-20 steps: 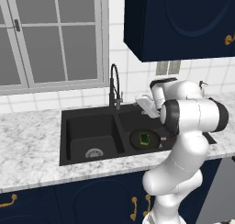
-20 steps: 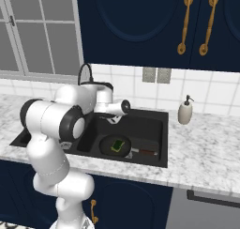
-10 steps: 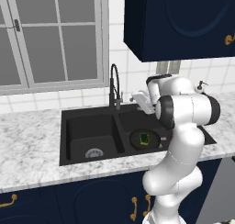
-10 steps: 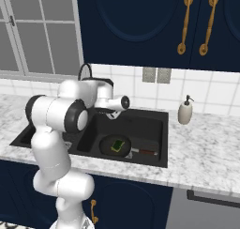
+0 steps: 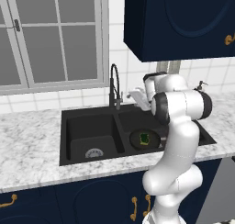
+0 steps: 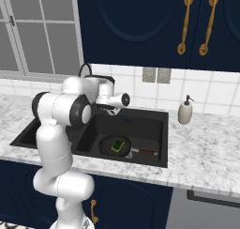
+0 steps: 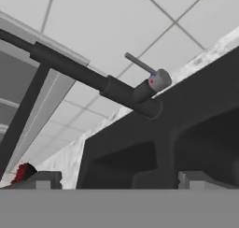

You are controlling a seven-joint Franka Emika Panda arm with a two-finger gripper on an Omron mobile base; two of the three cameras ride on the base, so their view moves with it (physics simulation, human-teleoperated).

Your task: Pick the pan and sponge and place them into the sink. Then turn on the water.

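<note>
sponge [image 6: 117, 145] on pan [image 6: 108, 148] in right basin of sink [image 6: 154, 125], faucet [image 5: 114, 87] behind divider, soap dispenser [image 6: 185, 110] right of sink

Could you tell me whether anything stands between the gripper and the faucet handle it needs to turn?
Nothing visible does. In the hand view the open gripper faces the faucet's lever with bare tile behind it and sink rim below.

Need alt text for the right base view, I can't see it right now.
Pan with sponge on it sits in the sink's right basin. The open gripper hovers near the faucet; a soap bottle stands on the counter.
</note>
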